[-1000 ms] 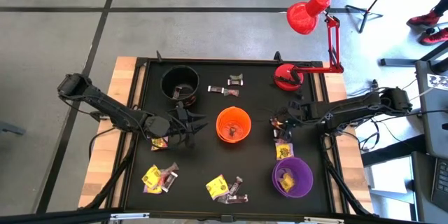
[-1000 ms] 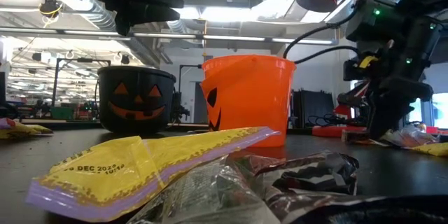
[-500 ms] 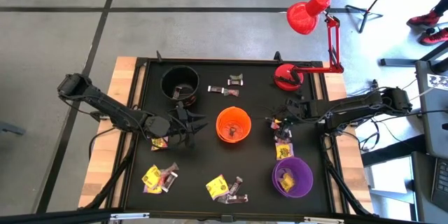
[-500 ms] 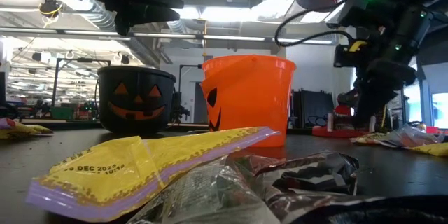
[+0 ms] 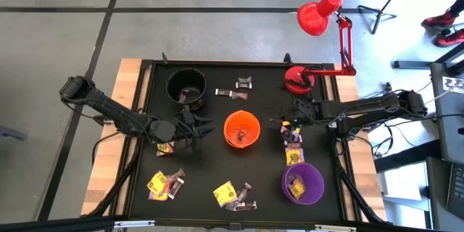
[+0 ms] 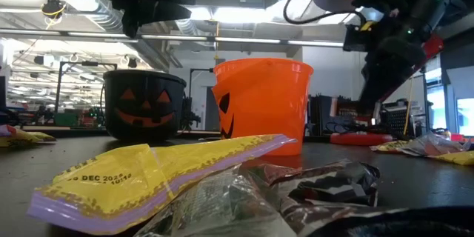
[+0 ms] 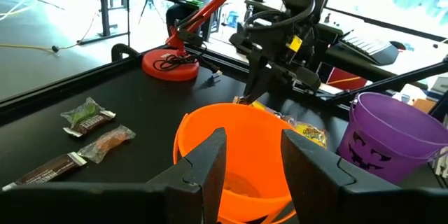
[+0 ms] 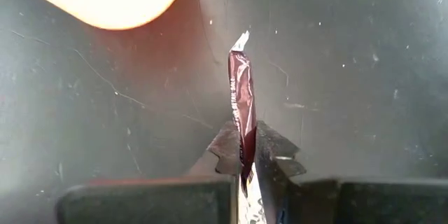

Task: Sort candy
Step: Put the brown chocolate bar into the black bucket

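Left gripper (image 5: 194,126) hovers at nine o'clock of the orange cup (image 5: 241,129), fingers parted and holding nothing. Black cup (image 5: 186,85) at eleven o'clock holds a dark sweet; the orange cup holds dark candy. At three o'clock of the orange cup, the right gripper (image 5: 290,125) is clamped on a dark brown candy (image 8: 242,105), its long axis in line with the fingers, free end pointing away. Purple cup (image 5: 302,183), at five o'clock, holds yellow sweets.

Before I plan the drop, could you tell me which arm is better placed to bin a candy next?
Right: its gripper already pinches a brown candy near the orange cup; the left gripper is empty.
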`<state>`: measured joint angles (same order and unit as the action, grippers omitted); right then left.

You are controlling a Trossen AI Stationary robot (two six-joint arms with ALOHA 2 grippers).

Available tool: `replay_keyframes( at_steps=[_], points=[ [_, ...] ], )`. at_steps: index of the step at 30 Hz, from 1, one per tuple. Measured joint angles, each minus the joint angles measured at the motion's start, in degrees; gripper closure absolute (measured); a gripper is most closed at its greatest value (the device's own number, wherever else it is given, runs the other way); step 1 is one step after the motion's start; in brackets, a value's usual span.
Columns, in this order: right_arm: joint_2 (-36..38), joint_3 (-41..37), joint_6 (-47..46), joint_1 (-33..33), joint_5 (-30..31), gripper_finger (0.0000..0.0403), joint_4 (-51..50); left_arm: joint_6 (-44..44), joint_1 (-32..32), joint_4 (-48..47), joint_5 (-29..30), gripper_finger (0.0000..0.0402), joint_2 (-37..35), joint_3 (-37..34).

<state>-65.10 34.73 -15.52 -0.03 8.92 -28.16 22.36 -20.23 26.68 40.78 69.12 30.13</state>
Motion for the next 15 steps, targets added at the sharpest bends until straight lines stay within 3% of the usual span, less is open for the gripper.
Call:
replay_keyframes(
  at_steps=[8, 15],
  points=[
    [5.19, 0.17, 0.07, 0.07, -4.80, 0.0389, 1.59, -0.75, 0.00, 2.86, 0.00, 0.0273, 1.03, 0.00],
    [9.96, 0.17, 1.04, 0.07, -13.58, 0.0377, 10.35, -7.20, 0.08, 16.73, -2.98, 0.0272, 6.86, 0.00]
  ],
)
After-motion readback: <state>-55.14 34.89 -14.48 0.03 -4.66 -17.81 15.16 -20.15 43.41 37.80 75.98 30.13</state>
